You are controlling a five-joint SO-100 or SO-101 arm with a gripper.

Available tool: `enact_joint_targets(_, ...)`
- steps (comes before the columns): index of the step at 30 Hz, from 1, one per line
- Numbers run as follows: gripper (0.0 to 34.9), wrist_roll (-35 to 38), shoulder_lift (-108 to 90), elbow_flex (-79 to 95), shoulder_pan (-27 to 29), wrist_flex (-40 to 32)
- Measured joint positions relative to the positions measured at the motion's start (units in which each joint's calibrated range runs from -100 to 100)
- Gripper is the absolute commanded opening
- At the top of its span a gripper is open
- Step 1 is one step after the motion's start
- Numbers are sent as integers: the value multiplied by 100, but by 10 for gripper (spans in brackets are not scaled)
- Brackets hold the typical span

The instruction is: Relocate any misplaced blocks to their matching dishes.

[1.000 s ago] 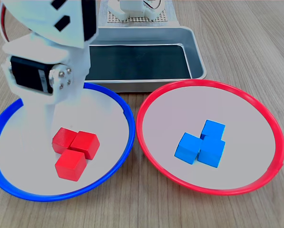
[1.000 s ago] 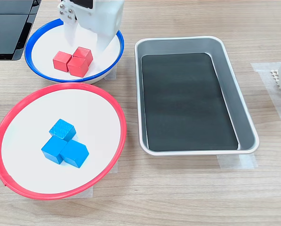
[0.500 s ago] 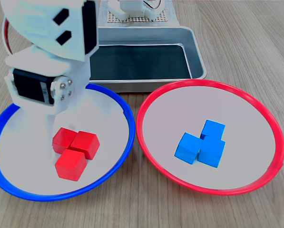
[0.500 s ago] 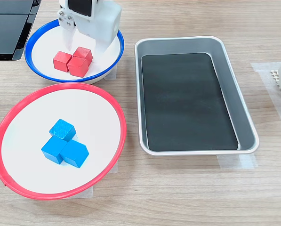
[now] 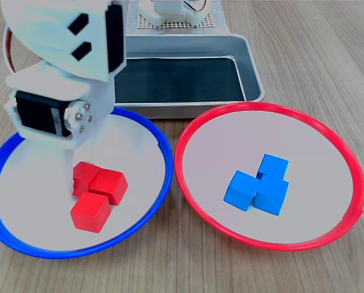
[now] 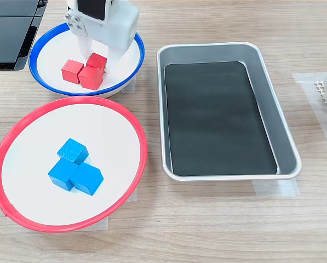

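Three red blocks (image 5: 90, 212) (image 6: 72, 71) lie clustered in the blue-rimmed dish (image 5: 139, 152) (image 6: 51, 49). Three blue blocks (image 5: 242, 190) (image 6: 63, 173) lie clustered in the red-rimmed dish (image 5: 230, 140) (image 6: 108, 131). My white gripper (image 6: 97, 53) is low over the blue-rimmed dish. It is open, with one finger on each side of the rear red block (image 6: 97, 59). In the first exterior view one finger (image 5: 67, 165) stands just left of that block (image 5: 84, 176), and the arm's body hides the other finger.
A rectangular grey metal tray (image 5: 249, 61) (image 6: 267, 98) with a black bottom sits beside the dishes. The arm's base (image 5: 169, 12) stands behind the tray. A black object (image 6: 10, 33) lies at the second exterior view's top left.
The gripper has come down into the blue-rimmed dish, and its fingers now straddle the rear red block. No block has moved.
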Motion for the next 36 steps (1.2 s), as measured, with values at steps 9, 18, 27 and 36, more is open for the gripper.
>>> enact_joint_targets(9, 4, 132, -1424, 1443, -35, -98)
enact_joint_targets(18, 3, 469, -3061, 2405, -1009, -310)
enact_joint_targets(27, 3, 860, -3069, 3185, -2301, -775)
enact_joint_targets(36, 3, 1216, -2899, 3920, -2381, -954)
